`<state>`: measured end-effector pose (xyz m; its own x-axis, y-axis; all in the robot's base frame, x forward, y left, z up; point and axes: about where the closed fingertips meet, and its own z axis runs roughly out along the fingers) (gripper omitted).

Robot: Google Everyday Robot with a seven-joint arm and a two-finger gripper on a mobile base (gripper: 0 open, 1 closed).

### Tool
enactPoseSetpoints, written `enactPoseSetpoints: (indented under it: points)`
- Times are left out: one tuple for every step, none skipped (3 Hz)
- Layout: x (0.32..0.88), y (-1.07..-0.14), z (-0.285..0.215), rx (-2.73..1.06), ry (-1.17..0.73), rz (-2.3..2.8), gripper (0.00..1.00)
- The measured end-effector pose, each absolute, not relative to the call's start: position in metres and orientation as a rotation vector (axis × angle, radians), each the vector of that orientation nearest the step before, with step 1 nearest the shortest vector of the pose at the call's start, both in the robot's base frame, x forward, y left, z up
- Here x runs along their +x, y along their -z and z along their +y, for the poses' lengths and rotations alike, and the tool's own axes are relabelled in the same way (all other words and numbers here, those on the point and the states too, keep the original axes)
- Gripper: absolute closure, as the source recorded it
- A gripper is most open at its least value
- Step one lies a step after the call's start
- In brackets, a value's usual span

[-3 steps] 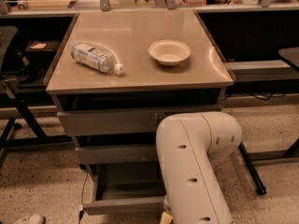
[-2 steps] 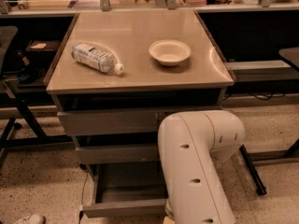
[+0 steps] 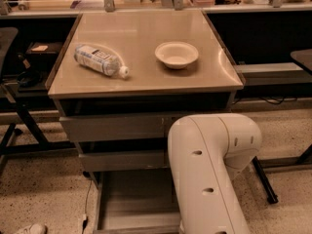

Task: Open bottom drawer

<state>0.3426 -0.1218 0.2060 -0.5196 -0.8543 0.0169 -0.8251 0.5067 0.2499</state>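
The cabinet has three grey drawer fronts under its tan top. The top drawer front (image 3: 117, 126) and the middle drawer front (image 3: 122, 160) are shut. The bottom drawer (image 3: 131, 201) is pulled out toward me, and its shallow grey tray shows inside. My white arm (image 3: 209, 169) reaches down in front of the cabinet's right half and hides the drawers' right sides. My gripper is below the frame edge, out of view.
A plastic bottle (image 3: 100, 60) lies on its side on the cabinet top (image 3: 141, 30), and a white bowl (image 3: 176, 54) stands to its right. Black chair legs (image 3: 19, 121) stand at the left. A table leg (image 3: 265, 182) stands at the right. A speckled floor surrounds the cabinet.
My arm has shifted slightly to the right. The bottom drawer has slid further out.
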Motion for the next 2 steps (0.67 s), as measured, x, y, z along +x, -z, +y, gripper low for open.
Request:
enactPoseSetpoints:
  points:
    - [0.3396,-0.2063,-0.1228,1.459,0.319,-2.6,0.0]
    - [0.3439,-0.2126,-0.1203,1.466,0.349,-2.633,0.0]
